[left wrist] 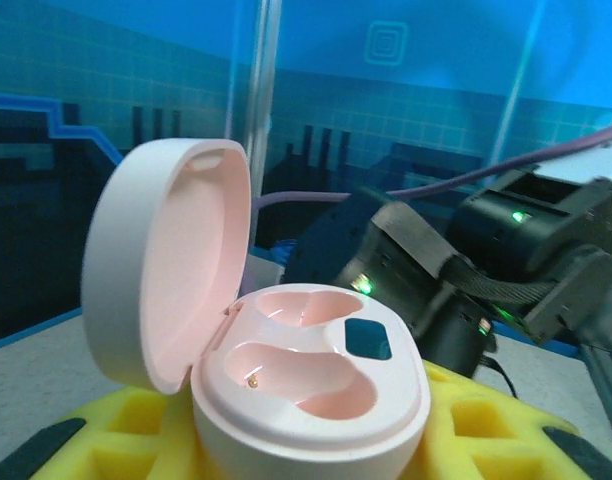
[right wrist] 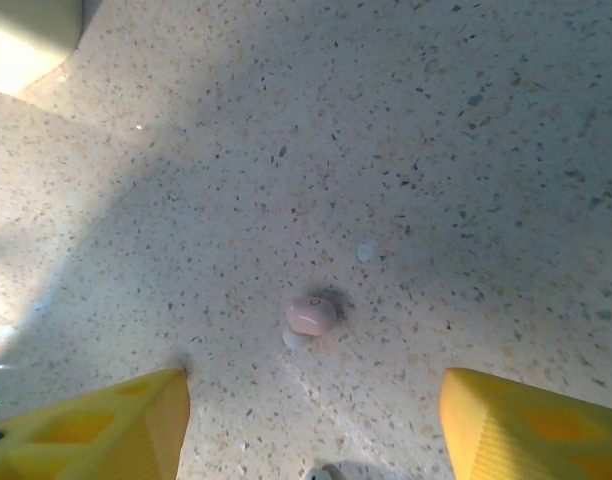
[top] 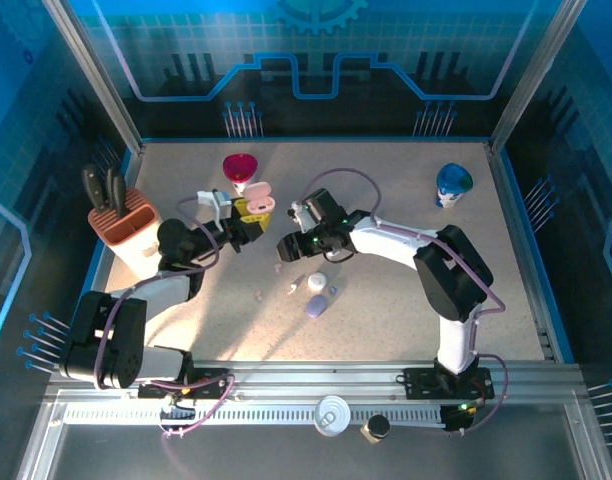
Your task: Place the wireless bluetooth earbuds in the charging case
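My left gripper is shut on a pink oval charging case. The case sits between the yellow fingers with its lid swung open to the left. Both of its wells are empty. My right gripper hangs open above the table, its yellow fingertips spread wide. A pinkish earbud lies on the table between and just beyond them. A tiny white bead lies a little farther on. From above, the right gripper is over the pinkish earbud, and more tiny pieces lie nearby.
A white oval case and a purple one lie near the table's middle. A knife block stands at the left, a magenta cup behind the pink case, and a blue object at the back right.
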Controlling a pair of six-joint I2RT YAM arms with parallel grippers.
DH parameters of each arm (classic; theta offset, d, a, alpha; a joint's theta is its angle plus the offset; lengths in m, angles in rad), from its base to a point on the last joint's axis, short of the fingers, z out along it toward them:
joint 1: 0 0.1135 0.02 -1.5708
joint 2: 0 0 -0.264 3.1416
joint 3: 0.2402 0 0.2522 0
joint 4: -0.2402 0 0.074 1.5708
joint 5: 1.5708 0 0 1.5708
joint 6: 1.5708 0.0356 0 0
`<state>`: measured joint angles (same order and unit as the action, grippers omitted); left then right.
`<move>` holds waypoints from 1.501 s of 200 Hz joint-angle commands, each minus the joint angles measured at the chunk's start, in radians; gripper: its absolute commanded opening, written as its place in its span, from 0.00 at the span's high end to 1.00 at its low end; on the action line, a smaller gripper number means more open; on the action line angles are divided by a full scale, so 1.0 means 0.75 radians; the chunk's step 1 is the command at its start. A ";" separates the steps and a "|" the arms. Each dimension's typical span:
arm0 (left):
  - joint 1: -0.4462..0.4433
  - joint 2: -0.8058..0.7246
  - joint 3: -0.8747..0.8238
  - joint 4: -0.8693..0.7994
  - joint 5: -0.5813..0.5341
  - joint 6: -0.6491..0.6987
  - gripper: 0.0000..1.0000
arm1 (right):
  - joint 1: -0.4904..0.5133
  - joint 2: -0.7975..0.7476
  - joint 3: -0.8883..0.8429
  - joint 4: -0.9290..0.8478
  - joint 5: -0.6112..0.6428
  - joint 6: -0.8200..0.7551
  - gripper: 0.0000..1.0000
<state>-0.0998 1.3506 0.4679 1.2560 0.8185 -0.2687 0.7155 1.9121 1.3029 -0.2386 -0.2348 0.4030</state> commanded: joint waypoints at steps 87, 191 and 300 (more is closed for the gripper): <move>0.170 -0.095 -0.031 0.023 -0.178 -0.029 0.65 | 0.188 0.154 0.167 -0.133 0.382 -0.175 0.32; 0.196 -0.187 -0.047 -0.117 -0.312 0.004 0.65 | 0.336 0.343 0.382 -0.350 0.788 -0.379 0.30; 0.196 -0.169 -0.054 -0.099 -0.279 -0.012 0.65 | 0.264 0.244 0.290 -0.413 0.857 -0.314 0.36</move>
<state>0.0376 1.2236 0.4404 1.1488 0.6056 -0.2863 0.9493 2.1513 1.5616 -0.5014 0.3698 0.1452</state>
